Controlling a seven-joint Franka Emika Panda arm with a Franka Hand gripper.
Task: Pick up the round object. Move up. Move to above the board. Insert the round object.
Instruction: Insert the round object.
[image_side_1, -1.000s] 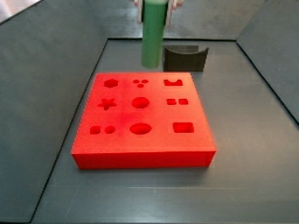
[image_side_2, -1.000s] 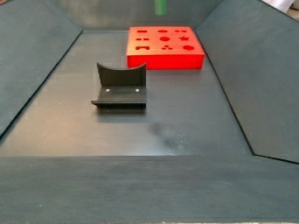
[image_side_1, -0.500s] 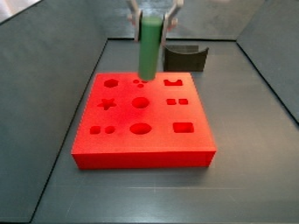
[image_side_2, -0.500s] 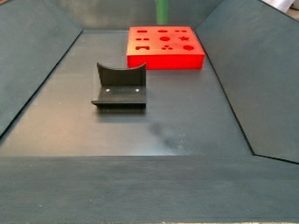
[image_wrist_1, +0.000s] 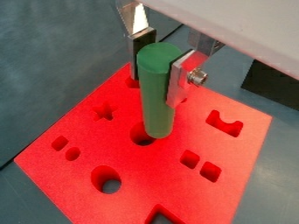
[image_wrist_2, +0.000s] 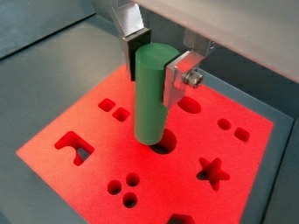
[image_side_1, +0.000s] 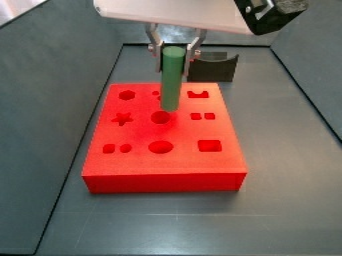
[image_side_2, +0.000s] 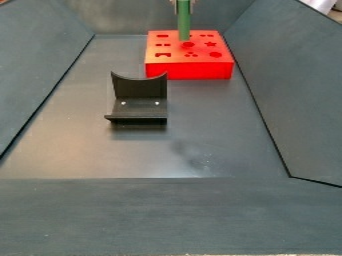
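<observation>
Over the large flat bright red rectangular board (image_side_1: 164, 138) with its shaped cut-out holes, the two-finger gripper (image_side_1: 174, 44) is hanging with the slim matte green cylinder peg (image_side_1: 171, 80) upright between its flat silver fingers (image_wrist_1: 177, 74). Both wrist views are showing the plates pressing against the peg's upper part (image_wrist_2: 151, 96), so the jaws are closed only as far as the peg's width and are clamping it. The peg's lower end is hovering just above a round hole near the middle of the board (image_wrist_1: 152, 162). In a side view, going from left to right across the board, a hexagon, a star and two dots are lying along the left column, the peg is standing over the middle column, and a notched cut-out, small squares and a rectangle are lying along the right column. Behind the board's far right corner, the dark L-shaped fixture (image_side_1: 214, 67) is standing on the grey floor (image_side_1: 287, 150), apart from the board. In a side view from the opposite end, the fixture (image_side_2: 136, 98) is standing in the foreground on the floor, and the board (image_side_2: 189, 54) with the peg (image_side_2: 183, 19) above it is lying farther back and to the right.
</observation>
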